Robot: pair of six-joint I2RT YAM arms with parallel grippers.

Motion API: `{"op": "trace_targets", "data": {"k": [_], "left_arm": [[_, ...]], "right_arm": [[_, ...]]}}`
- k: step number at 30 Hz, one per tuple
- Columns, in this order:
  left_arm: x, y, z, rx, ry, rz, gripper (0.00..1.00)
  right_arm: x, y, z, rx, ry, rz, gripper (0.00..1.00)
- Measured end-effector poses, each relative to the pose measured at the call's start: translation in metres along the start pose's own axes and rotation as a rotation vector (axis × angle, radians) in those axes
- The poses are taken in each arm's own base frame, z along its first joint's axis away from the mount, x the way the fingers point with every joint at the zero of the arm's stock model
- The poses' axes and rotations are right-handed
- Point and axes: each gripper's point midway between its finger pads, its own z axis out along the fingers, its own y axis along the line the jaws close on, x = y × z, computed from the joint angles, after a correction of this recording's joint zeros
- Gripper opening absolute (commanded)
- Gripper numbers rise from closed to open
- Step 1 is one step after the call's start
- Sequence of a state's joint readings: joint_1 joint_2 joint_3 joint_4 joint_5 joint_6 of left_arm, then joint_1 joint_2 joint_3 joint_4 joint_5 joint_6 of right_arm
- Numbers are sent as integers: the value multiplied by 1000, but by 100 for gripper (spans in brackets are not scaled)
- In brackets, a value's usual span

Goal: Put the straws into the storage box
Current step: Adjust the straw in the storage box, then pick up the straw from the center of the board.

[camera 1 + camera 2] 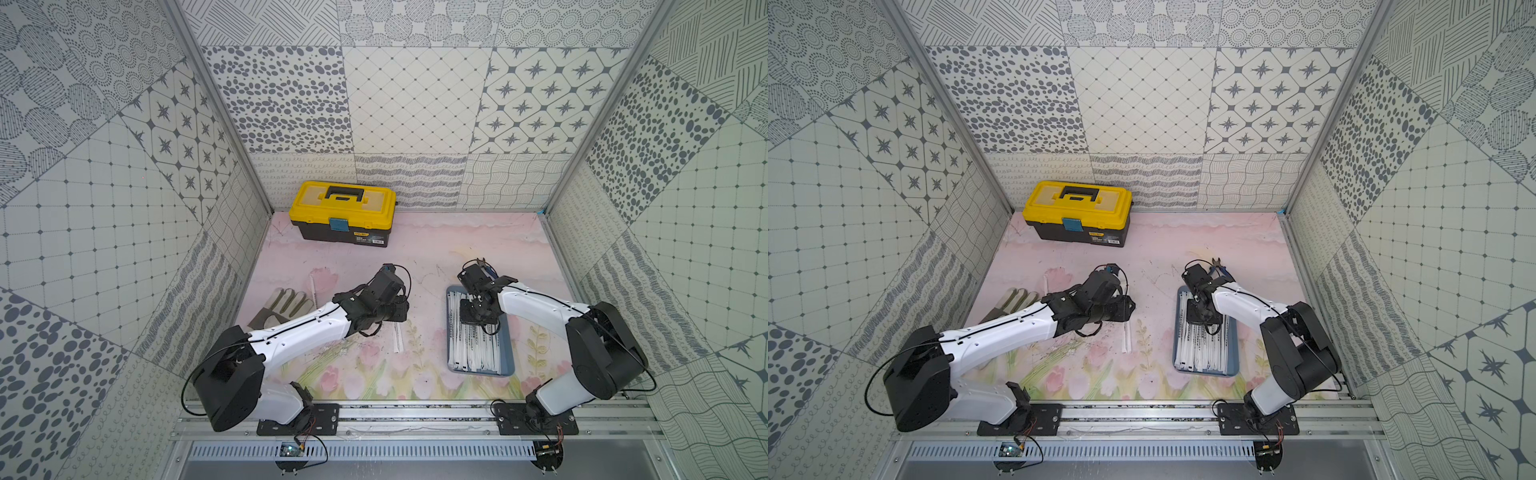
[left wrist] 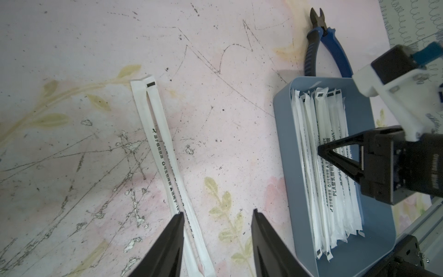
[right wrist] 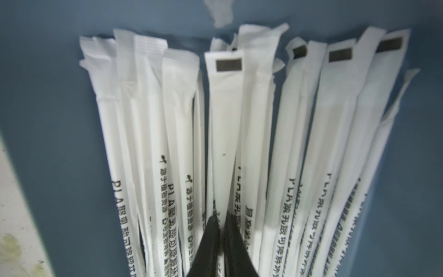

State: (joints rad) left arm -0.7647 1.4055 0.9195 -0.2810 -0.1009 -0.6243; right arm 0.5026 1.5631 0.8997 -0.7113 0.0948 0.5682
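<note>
Left hand (image 2: 217,213) half open, empty, over a loose straw (image 2: 165,153); right hand (image 3: 221,217) pinches a straw (image 3: 224,120) inside storage box (image 3: 60,120).

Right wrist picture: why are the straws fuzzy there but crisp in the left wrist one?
Right wrist view: white paper-wrapped straws fill the frame, print soft, probably too near the lens; left wrist view: they lie farther off, print sharp.

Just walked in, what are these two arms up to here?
The robot is handling wrapped straws in the blue storage box. The right gripper is down in it, shut on one straw. The left gripper hovers open over a loose straw on the table; another straw lies near the glove.
</note>
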Motion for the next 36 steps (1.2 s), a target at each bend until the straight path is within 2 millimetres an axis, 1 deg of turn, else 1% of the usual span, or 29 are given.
{"op": "trace_targets", "data": {"k": [3,4,6,8,9,10,12,14,16,18,20,23,29,34,36], "left_arm": [[-2,1,-2,2,-7,-4,50],[-3,2,-3,2,-10,-7,50],[-7,6,-7,0,-24,-17,50],[-11,12,-12,-12,-41,-30,50],[-13,17,-14,-24,-48,-39,50],[-16,24,-16,-41,-56,-50,50],[-19,43,-20,-92,-64,-82,50],[-20,65,-25,-146,-67,-121,50],[-16,88,-31,-198,-64,-160,50],[-11,105,-37,-238,-64,-189,50],[-6,117,-43,-266,-60,-212,50],[0,127,-47,-286,-51,-233,50],[10,134,-49,-294,-40,-256,50],[11,133,-51,-286,-41,-258,50],[10,132,-52,-279,-43,-259,50]], "right_arm": [[0,1,-6,12,2,-7,21],[-1,3,-12,12,-4,-16,22],[-8,14,-30,-3,-38,-38,23],[-19,35,-53,-50,-97,-60,25],[-23,49,-63,-78,-125,-76,26],[-25,64,-71,-105,-151,-92,28],[-20,101,-79,-160,-178,-141,31],[-10,138,-75,-201,-175,-190,32],[1,170,-63,-222,-157,-231,32],[6,193,-46,-223,-135,-254,32],[7,209,-30,-212,-117,-267,31],[4,222,-13,-196,-105,-275,29],[-3,236,-1,-186,-102,-276,22],[0,234,14,-154,-81,-275,18],[-2,234,14,-151,-83,-272,17]]}}
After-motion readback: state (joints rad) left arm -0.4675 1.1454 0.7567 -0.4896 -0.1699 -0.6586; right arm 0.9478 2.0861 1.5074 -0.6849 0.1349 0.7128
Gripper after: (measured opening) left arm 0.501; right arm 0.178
